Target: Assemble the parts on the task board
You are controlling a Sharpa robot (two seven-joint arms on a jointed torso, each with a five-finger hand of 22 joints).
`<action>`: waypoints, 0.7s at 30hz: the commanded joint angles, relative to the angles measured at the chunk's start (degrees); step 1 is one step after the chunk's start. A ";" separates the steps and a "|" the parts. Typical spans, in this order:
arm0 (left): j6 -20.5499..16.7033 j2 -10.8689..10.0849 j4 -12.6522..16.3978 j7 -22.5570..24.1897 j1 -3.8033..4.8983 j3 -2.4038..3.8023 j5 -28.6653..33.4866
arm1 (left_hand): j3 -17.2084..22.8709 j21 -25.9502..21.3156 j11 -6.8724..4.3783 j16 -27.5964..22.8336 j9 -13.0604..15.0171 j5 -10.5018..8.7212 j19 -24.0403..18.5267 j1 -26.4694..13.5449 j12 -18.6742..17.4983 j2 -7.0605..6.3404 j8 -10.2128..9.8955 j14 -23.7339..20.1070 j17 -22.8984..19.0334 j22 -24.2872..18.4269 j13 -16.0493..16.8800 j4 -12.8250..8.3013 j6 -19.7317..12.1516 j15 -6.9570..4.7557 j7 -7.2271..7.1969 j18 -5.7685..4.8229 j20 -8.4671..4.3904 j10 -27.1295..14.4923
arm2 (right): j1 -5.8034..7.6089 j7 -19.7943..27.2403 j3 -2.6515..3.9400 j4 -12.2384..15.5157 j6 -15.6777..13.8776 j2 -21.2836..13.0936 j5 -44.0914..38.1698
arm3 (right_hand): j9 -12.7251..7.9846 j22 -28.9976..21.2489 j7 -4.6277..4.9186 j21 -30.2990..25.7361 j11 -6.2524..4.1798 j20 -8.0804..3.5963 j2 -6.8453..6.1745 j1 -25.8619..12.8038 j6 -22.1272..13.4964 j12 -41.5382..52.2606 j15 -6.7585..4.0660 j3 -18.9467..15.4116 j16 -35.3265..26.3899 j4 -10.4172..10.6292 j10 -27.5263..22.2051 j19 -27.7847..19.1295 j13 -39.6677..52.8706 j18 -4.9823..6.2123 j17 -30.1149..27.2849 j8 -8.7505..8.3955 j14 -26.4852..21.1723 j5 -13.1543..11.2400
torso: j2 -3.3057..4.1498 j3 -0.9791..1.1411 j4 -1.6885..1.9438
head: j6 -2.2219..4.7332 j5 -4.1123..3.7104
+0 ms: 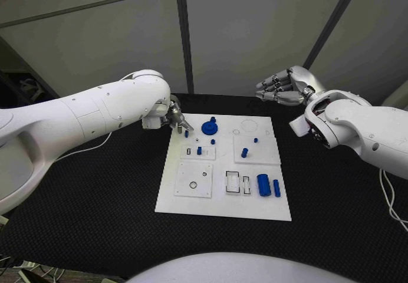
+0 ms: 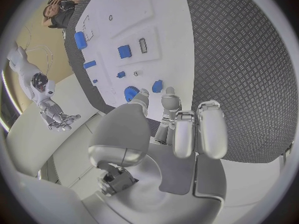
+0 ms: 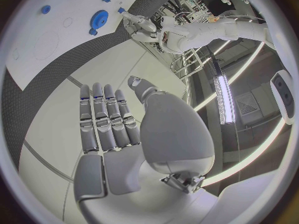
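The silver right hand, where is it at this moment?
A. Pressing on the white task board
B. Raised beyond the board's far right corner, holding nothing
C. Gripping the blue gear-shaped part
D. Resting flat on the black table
B: in the head view the silver right hand hangs clear of the white task board, its fingers empty.

Left hand [image 2: 181, 129] fingers [image 2: 169, 100] perhaps touching blue part [image 2: 157, 86]
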 commanded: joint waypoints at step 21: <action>0.61 0.44 -0.30 1.39 -0.08 -0.04 -0.49 | 0.93 0.25 -0.11 -0.06 -1.06 0.36 0.53 3.38 0.29 3.13 -0.88 5.37 13.87 1.69 -0.35 -1.82 1.49 0.17 -0.06 -8.42 0.15 0.02 | 0.11 0.26 0.04 0.13 0.33 0.18 -0.13 | 0.04 -0.17 0.49 -0.40 0.21 -0.04 0.35 -0.47 0.05 -0.15 0.34 -0.43 -0.32 0.14 -0.02 0.53 -0.08 0.67 -0.10 -0.31 0.13 0.38 | -0.01 0.01 0.03 | -0.31 -0.09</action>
